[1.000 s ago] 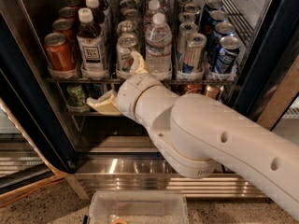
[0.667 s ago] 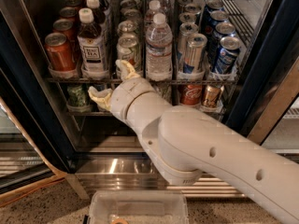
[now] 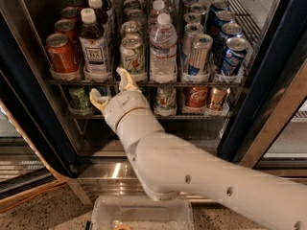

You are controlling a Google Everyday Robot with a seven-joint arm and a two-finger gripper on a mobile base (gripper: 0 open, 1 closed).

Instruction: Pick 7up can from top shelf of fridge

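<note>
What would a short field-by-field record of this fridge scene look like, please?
target: 7up can, upright at the front of the top shelf, not yet held
neighbours: tea bottle on its left, water bottle on its right
arm: gripper at the shelf's front edge by the can's base, jaws apart, empty
setting: fridge, racks stocked with drinks

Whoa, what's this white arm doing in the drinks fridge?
A robot arm stretches into the fridge toward the 7up can at the front of the top shelf. Its gripper is open and empty, just below and left of the can, by the shelf's front edge. Nothing is grasped yet.
</note>
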